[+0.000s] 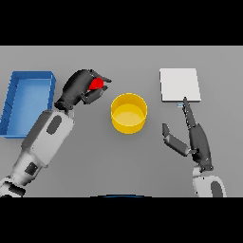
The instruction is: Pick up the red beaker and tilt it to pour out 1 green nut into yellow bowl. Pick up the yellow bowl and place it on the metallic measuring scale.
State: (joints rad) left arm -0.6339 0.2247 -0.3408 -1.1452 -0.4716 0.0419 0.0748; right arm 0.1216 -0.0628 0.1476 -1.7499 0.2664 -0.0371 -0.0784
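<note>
My left hand [80,88] is curled round the red beaker [97,84], of which only a small red patch shows between the fingers. The beaker is held just left of the yellow bowl [128,112] and slightly behind it. The bowl stands upright at the table's middle; I see no nut inside it. The metallic measuring scale [179,85] is a pale square plate at the back right. My right hand [193,135] rests in front of the scale, fingers straight and thumb spread, holding nothing.
A blue tray [27,100] lies at the far left, beside my left forearm. The right hand's fingertip [185,101] reaches the scale's front edge.
</note>
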